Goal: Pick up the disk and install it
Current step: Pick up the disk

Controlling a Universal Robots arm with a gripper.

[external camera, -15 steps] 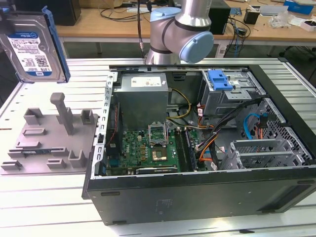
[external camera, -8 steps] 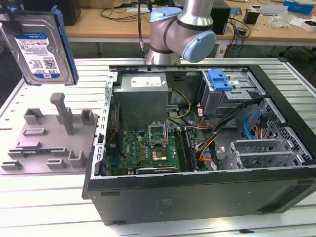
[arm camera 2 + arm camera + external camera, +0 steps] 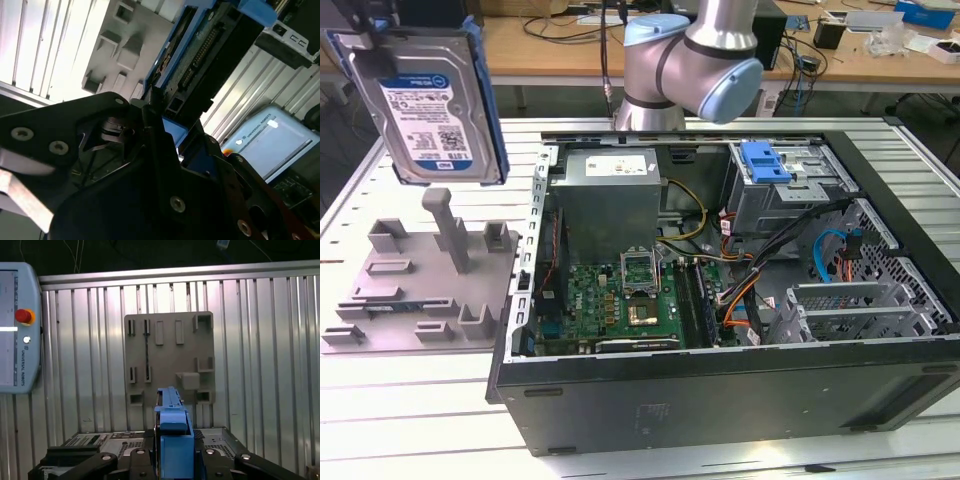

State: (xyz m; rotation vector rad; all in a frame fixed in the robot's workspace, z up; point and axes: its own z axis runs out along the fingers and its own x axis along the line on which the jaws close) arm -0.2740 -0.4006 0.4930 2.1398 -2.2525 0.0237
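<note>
pincer (image 3: pixel 172 457) tight around the disk (image 3: pixel 425 100), label (image 3: pixel 420 125) in exterior view, connectors (image 3: pixel 202 55) in second wrist view

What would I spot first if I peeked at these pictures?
Probably the disk, hanging high in the air at the exterior view's upper left, its blue frame pinched in the end effector in the first wrist view. Next comes the big open computer case in the middle of the table, with a green circuit board inside. A grey holder plate lies on the table below the disk.
</note>
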